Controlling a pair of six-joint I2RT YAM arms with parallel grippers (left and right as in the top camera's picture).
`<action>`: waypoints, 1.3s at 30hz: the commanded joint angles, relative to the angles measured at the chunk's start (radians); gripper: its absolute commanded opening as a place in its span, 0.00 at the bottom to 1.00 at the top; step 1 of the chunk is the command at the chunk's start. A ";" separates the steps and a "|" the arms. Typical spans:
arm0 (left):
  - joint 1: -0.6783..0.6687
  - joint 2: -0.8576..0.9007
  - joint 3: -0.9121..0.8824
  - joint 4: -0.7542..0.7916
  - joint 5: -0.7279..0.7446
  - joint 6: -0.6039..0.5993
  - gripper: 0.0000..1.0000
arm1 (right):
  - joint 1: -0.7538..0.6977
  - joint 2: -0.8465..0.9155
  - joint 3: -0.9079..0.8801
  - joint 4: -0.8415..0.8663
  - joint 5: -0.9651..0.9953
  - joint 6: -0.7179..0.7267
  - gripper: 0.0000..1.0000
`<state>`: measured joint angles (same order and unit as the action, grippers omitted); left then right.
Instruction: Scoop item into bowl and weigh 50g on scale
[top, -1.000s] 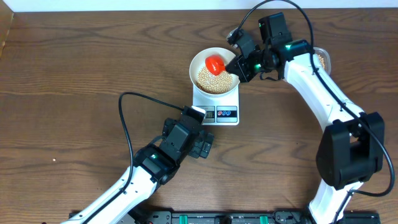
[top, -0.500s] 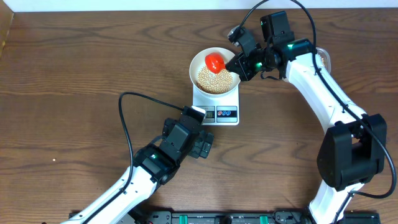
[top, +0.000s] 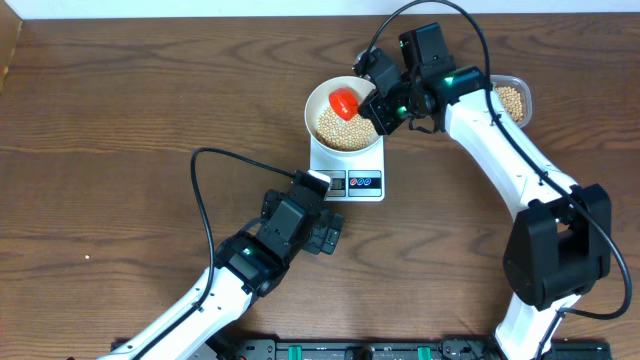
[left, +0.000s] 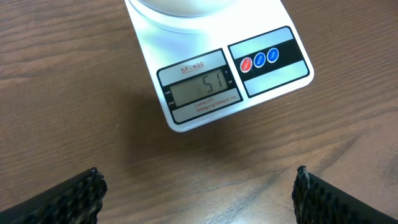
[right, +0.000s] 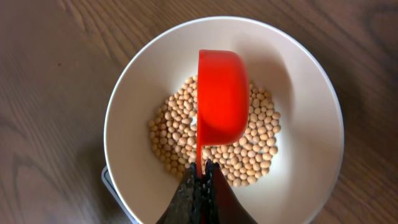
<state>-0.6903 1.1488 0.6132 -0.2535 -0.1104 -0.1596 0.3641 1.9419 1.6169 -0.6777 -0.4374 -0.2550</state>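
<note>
The right claw (right: 200, 177) grips a red scoop (right: 222, 96), tipped over the beans (right: 255, 152) in the bowl (right: 311, 93). The left claw (left: 198, 186) hangs open near the scale (left: 211, 93), which reads 51.

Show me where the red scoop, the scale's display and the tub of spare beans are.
red scoop (right: 222, 93), right wrist view, on its rounded back.
scale's display (left: 203, 90), left wrist view, on the digits.
tub of spare beans (top: 512, 100), overhead view, on the beans inside.
</note>
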 joint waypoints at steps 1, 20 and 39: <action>-0.002 -0.006 -0.007 0.001 -0.003 0.005 0.98 | 0.014 0.029 0.017 0.012 0.042 -0.015 0.01; -0.002 -0.006 -0.007 0.001 -0.003 0.005 0.98 | 0.037 0.073 0.017 0.062 0.159 -0.015 0.01; -0.002 -0.006 -0.007 0.001 -0.003 0.005 0.98 | 0.073 0.085 0.003 0.089 0.203 -0.023 0.01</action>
<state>-0.6903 1.1488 0.6132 -0.2535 -0.1108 -0.1596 0.4267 1.9991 1.6169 -0.5953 -0.2489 -0.2588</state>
